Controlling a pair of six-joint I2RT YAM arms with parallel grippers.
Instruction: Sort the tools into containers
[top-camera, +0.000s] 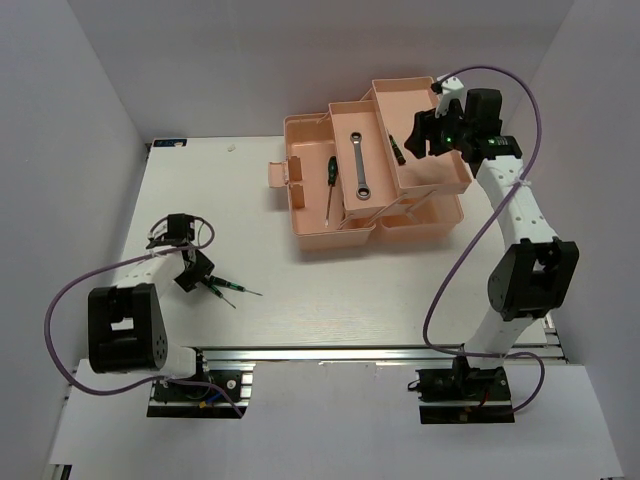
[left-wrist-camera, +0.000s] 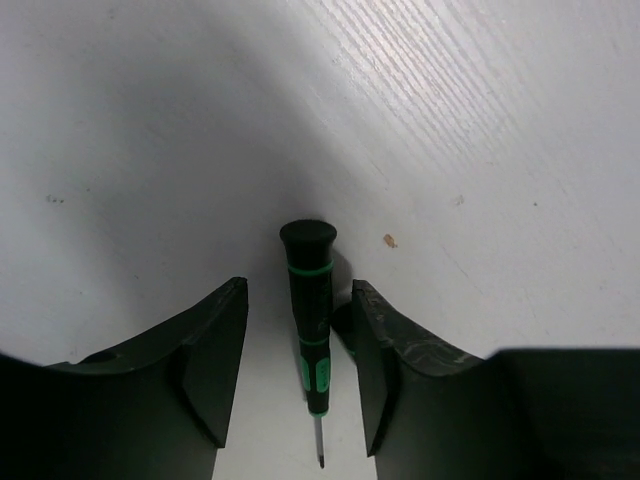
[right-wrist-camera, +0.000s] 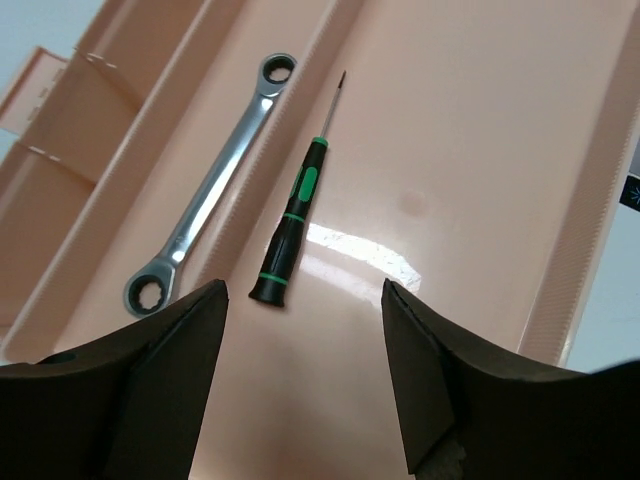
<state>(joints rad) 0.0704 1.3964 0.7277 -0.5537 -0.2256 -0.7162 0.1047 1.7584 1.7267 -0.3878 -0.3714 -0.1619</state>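
The salmon-pink toolbox (top-camera: 318, 238) stands open at the table's far middle. A silver wrench (top-camera: 358, 165) lies in its middle tray, one screwdriver (top-camera: 329, 185) in the left compartment and another (top-camera: 397, 150) in the right tray. My right gripper (top-camera: 422, 135) hovers open and empty over that right tray (right-wrist-camera: 480, 150); its wrist view shows the screwdriver (right-wrist-camera: 290, 235) and the wrench (right-wrist-camera: 205, 195) just ahead of the fingers. My left gripper (top-camera: 195, 272) is low on the table, open, with a green-black screwdriver (left-wrist-camera: 310, 320) lying between its jaws. A second screwdriver (top-camera: 226, 297) lies beside it.
A small latch flap of the toolbox sticks out to the left. The folded-out trays stand above the lower compartments (top-camera: 420, 215). White walls close the table in at left, right and back. An aluminium rail (top-camera: 330, 352) runs along the near edge.
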